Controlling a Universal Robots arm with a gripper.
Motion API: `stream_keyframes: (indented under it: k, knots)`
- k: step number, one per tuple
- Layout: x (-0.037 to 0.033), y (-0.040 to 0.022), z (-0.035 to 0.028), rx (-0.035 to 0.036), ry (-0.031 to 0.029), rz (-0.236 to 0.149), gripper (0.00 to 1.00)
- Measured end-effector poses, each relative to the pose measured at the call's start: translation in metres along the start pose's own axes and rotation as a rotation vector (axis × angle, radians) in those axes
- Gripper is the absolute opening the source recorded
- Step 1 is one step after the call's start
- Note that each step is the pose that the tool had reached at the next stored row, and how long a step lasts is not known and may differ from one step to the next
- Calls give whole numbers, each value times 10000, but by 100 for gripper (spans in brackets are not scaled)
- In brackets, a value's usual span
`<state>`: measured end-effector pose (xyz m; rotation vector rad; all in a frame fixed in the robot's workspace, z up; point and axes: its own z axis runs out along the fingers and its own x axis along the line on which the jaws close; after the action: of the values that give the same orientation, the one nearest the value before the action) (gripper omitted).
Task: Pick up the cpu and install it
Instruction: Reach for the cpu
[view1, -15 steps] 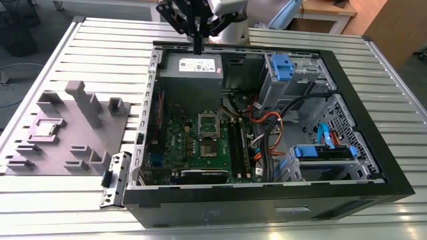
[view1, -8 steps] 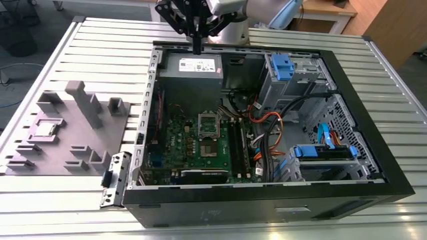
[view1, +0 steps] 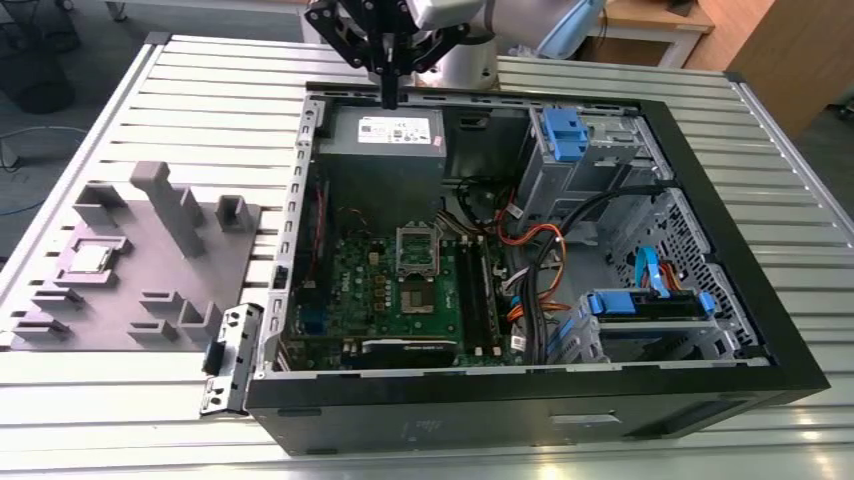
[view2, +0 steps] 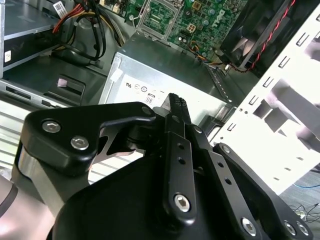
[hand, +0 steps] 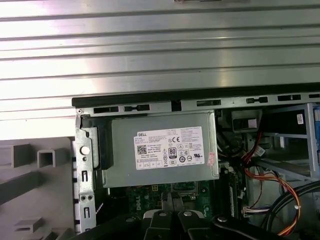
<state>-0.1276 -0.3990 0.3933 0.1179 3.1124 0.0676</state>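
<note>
Gripper (view1: 390, 98) noted hanging above the computer case (view1: 507, 405) at its far edge in the exterior view, fingers pressed together with nothing between them – empty. Just beneath it the grey power supply (view1: 387, 130) is seen, not touched. Deeper in the case, the socket frame (view1: 418, 250) is found on the green board. Well apart from the gripper, outside the case at the exterior view's left, the cpu (view1: 91, 258) is located in a shallow recess of the grey tray (view1: 147, 275), not yet picked up.

Step judged: approach to pick-up. For a clean grasp the fingers would have to be opened before descent. The descent is best made straight from above, square to two opposite edges of the chip, with the upright blocks (view1: 171, 205) beside the recess kept clear – a skewed grip would likely be carried into the socket.

cpu orientation: lying flat, metal top upward; outline near square, so no long axis can be made out; edges run with the tray's sides
</note>
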Motion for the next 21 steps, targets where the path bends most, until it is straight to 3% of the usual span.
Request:
stream_keyframes:
  k: [16,17,21]
  knots:
    - [196,-14,-5,-4,-50,-2,11]
    - [395,-29,-11,-9,-120,-4,11]
    - [415,-30,-11,-10,-126,-5,11]
